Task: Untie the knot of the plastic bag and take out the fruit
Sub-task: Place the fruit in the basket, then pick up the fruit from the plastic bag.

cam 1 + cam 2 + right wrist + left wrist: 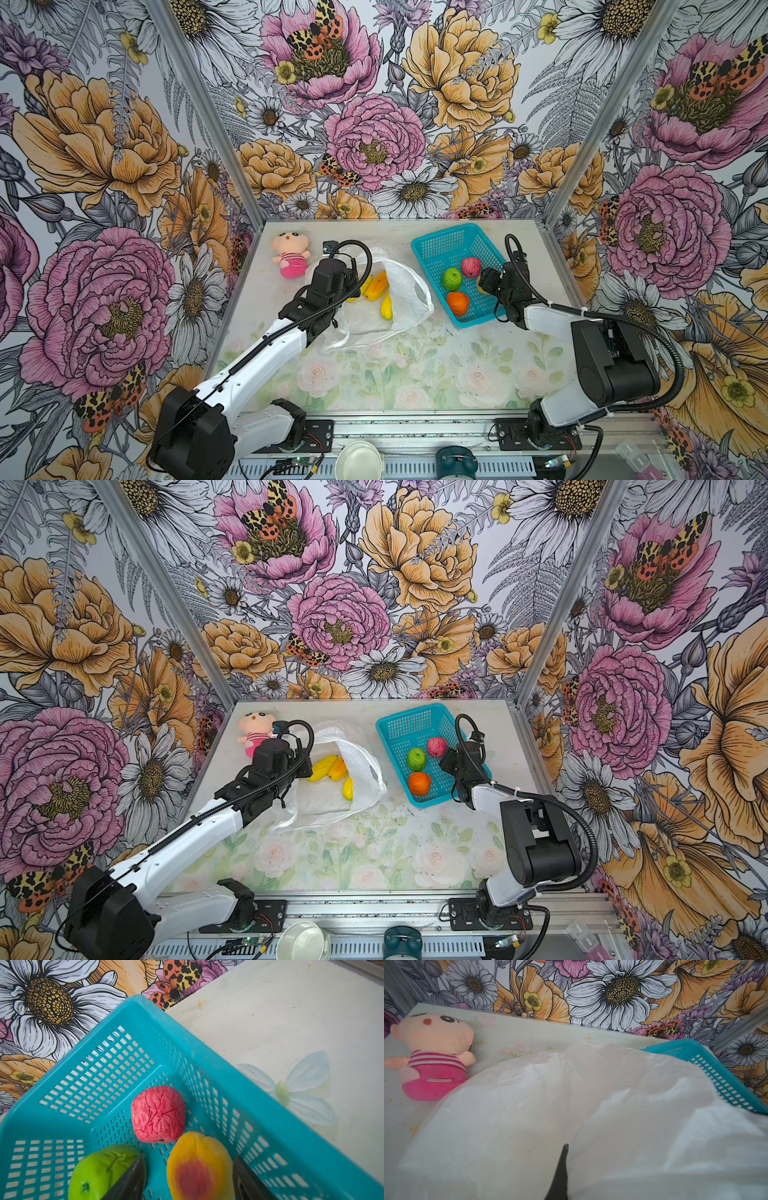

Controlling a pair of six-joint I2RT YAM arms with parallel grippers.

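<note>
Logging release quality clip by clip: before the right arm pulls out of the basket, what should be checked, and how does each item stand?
1. Knot undone: ok; the plastic bag lies with its mouth open.
2. Left gripper shut on bag film: ok.
3. Right gripper jaws apart around the yellow-orange fruit: ok.
4. Both fingers clear of that fruit: cannot tell; one shows a gap, the other sits very close.
5. That fruit inside the teal basket: ok, beside the pink-red fruit and green fruit.
6. Bag emptied: not ok; yellow fruits lie inside.
</note>
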